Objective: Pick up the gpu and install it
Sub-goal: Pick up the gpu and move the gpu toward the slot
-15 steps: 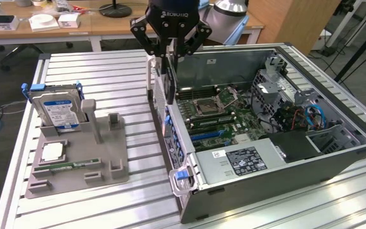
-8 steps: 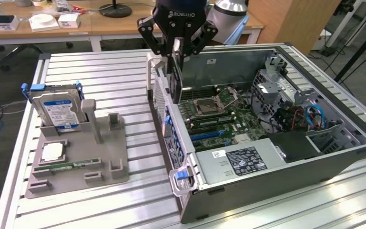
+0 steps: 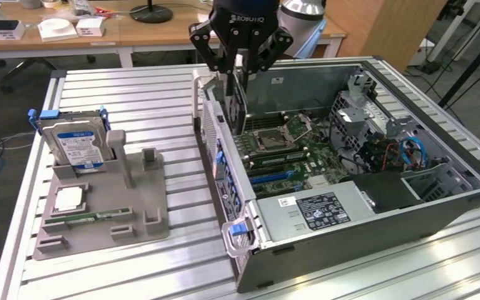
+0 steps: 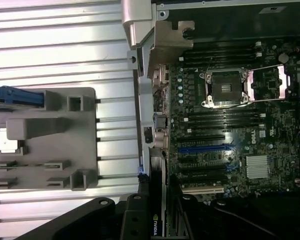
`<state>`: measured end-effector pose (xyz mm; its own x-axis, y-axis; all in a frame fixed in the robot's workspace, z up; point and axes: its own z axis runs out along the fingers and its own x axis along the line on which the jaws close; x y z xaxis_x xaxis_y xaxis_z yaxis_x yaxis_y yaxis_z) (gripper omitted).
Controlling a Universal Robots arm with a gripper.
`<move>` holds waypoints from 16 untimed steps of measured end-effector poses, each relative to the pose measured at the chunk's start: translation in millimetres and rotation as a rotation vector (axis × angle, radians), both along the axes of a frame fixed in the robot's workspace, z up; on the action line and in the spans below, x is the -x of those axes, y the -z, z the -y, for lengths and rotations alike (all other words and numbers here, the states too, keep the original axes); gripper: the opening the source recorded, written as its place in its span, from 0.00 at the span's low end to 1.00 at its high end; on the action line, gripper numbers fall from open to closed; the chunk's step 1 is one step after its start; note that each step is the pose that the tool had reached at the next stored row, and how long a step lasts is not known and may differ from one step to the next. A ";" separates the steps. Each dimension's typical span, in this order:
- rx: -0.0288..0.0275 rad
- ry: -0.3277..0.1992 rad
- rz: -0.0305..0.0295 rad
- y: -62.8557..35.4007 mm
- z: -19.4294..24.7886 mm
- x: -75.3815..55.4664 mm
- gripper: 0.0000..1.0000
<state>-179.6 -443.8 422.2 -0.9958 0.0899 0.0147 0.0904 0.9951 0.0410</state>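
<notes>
The gripper [image 3: 240,66] is clamped on the gpu [image 3: 237,103], which is held on edge, hanging down beside the computer case's [image 3: 407,206] rear wall. The blue slot [image 3: 270,177] is judged lower, nearer the power-supply end.

Ribbed metal table [image 3: 132,87] — dull sheen

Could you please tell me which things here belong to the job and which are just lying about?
Job: pincer, shut on the gpu; open case; motherboard.
Lying about: hard drive; memory stick; processor; grey holder.
</notes>
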 end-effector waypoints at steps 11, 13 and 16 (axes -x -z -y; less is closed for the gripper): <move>0.0000 0.000 0.0000 0.0 0.0 -14.1 0.26; 0.0001 0.000 0.0000 0.0 0.0 -16.5 0.26; 0.0000 0.000 0.0001 0.0 0.0 -20.1 0.26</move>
<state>-159.5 -443.8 422.2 -0.9958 0.0899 0.0146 0.0904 0.9951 0.0410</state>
